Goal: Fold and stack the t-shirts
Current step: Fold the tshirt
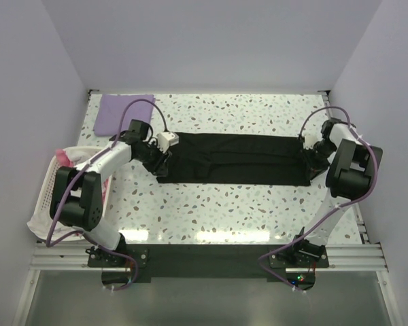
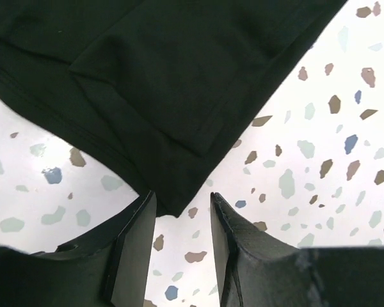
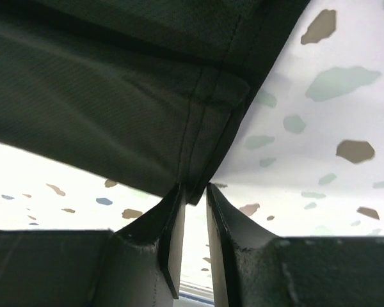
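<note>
The speckled surface (image 1: pixel 258 210) carries the black t-shirt (image 1: pixel 234 159), laid flat as a long band between both arms. The lavender t-shirt (image 1: pixel 119 112) lies folded at the far left corner. The left hand (image 2: pixel 182 204) is part open above the black shirt's corner. The right hand (image 3: pixel 193 192) is narrowly parted, with the opposite corner touching its tips.

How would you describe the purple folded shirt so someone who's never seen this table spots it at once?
Start at the speckled table and look to its far left corner. There lies the lavender t-shirt, a flat folded square. Unlike the long black t-shirt spread across the middle and the white basket at the left edge, it is small and pale purple.
</note>
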Available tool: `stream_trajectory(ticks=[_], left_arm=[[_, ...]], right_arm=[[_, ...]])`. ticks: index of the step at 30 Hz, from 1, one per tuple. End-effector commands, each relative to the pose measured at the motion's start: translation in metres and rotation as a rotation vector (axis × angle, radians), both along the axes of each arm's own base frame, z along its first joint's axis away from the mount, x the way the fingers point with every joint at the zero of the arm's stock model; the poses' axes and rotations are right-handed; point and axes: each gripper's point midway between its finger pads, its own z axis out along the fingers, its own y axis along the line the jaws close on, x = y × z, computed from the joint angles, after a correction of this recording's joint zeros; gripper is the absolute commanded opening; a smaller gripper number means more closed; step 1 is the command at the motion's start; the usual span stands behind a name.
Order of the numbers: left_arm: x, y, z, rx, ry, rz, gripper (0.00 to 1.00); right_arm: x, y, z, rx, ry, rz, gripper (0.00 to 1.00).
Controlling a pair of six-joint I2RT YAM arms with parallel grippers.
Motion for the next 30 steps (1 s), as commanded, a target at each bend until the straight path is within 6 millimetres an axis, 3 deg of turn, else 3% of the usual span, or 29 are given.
stream_trajectory(ticks=[1, 6, 10, 14, 18, 22, 24, 25, 27, 28, 30], left_arm=[[-0.003, -0.019, 0.017, -0.067, -0.011, -0.048, 0.45], [0.001, -0.034, 0.022, -0.089, -0.023, -0.034, 0.51], [0.004, -0.049, 0.015, -0.085, -0.02, -0.002, 0.52], [0.019, -0.048, 0.004, -0.053, -0.029, 0.086, 0.51], [0.024, -0.045, -0.007, -0.033, 0.004, 0.134, 0.51], [0.016, -0.048, -0.012, -0.09, 0.095, 0.148, 0.51], [0.009, -0.051, -0.011, -0.136, 0.14, 0.149, 0.51], [0.01, -0.048, -0.011, -0.141, 0.145, 0.161, 0.51], [0.011, -0.046, -0.011, -0.149, 0.156, 0.174, 0.51], [0.012, -0.042, -0.014, -0.15, 0.171, 0.189, 0.51], [0.011, -0.04, -0.016, -0.155, 0.194, 0.2, 0.52]], right_arm=[[0.012, 0.003, 0.037, 0.012, -0.123, 0.016, 0.24], [0.008, 0.013, 0.059, 0.036, -0.189, 0.024, 0.25], [0.009, 0.031, 0.07, 0.097, -0.217, 0.027, 0.25], [0.011, 0.057, 0.076, 0.185, -0.239, 0.049, 0.24], [0.018, 0.104, 0.096, 0.326, -0.3, 0.097, 0.25], [0.031, 0.155, 0.121, 0.449, -0.422, 0.135, 0.25], [0.029, 0.185, 0.125, 0.505, -0.441, 0.155, 0.3], [0.037, 0.199, 0.131, 0.541, -0.47, 0.136, 0.3], [0.033, 0.234, 0.131, 0.596, -0.447, 0.125, 0.4], [0.044, 0.246, 0.135, 0.617, -0.493, 0.134, 0.43], [0.039, 0.277, 0.13, 0.657, -0.454, 0.116, 0.44]])
